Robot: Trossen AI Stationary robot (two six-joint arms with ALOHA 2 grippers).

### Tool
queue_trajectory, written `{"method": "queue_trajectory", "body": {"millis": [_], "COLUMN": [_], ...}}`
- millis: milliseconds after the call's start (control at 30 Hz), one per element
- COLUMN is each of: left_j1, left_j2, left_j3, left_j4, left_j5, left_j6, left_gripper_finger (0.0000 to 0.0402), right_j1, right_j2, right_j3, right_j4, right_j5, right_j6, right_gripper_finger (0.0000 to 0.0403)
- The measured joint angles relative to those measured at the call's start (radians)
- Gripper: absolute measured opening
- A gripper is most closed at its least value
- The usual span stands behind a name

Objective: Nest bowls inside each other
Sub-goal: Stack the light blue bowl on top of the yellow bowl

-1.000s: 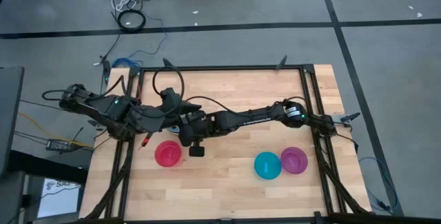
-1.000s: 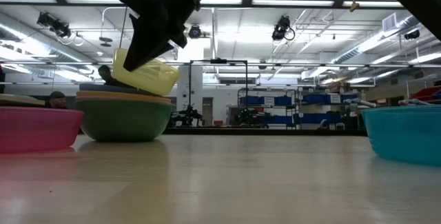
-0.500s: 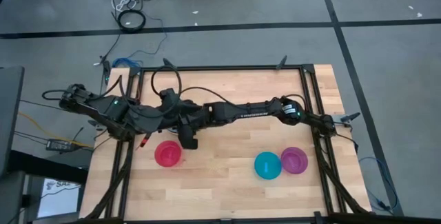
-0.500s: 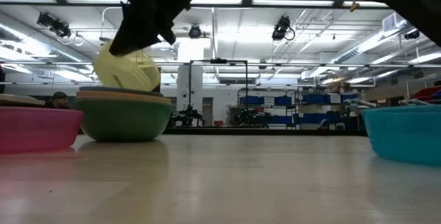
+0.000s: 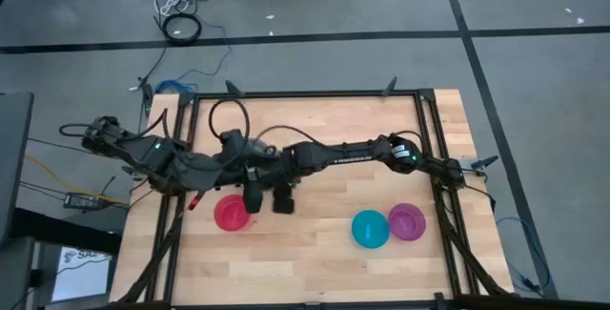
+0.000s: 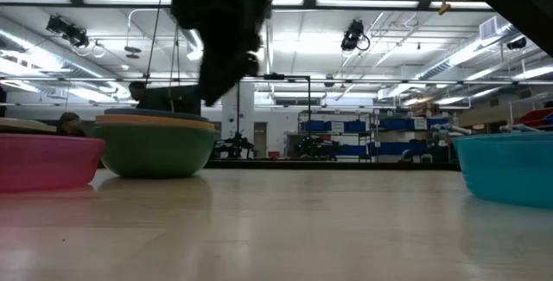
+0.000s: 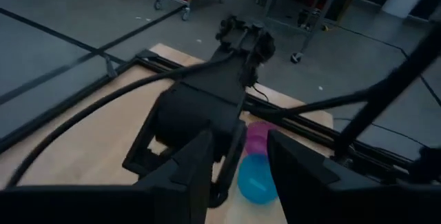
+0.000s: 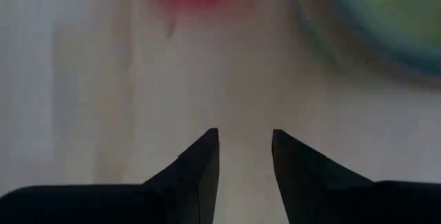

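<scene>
- Bowls are round, plain plastic. Red bowl point(image 5: 232, 213) sits on the table's left-front part, with nothing visible inside it.
- Teal bowl point(image 5: 370, 229) and purple bowl point(image 5: 407, 222) sit side by side, touching or nearly so, on the right-front part; both look empty.
- Low view: green bowl point(image 6: 155, 147) holds a nested stack, with orange and grey rims showing just above its rim. In the high view this stack is hidden under the arms.
- Right gripper point(image 8: 244, 148) points down over bare wood, fingers apart, holding nothing. The red bowl and the green stack lie just beyond its tips, not touching.
- Left gripper point(image 7: 238, 165) hangs near the stack, fingers apart, empty. Its view looks past the right arm point(image 7: 207, 107) toward the teal and purple bowls.
</scene>
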Motion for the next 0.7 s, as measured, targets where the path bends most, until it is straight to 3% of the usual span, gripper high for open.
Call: {"method": "queue_trajectory", "body": {"millis": [167,300,500,700], "left_j1": [-0.067,-0.13,-0.224,-0.292], "left_j2": [0.0,0.0,0.024,0.078], "left_j3": [0.0,0.001,0.001,0.001], "left_j4": [-0.103,-0.275,-0.585,-0.67], "left_j5": [0.013,0.013,-0.049,-0.05], "left_j6": [-0.106,-0.275,-0.585,-0.708], "left_gripper_finger": [0.0147,0.0147,0.0147,0.0147], "right_j1": [0.101,0.199,0.332,0.37], "right_j2": [-0.046,-0.113,-0.23,-0.294], "right_j3": [-0.001,-0.001,-0.047,-0.188], "right_j4": [-0.244,-0.417,-0.431,-0.435], "right_j5": [0.032,0.086,0.232,0.286], "right_j6": [0.007,0.082,0.253,0.399], "right_gripper_finger": [0.0122,0.0121,0.0121,0.0121]}}
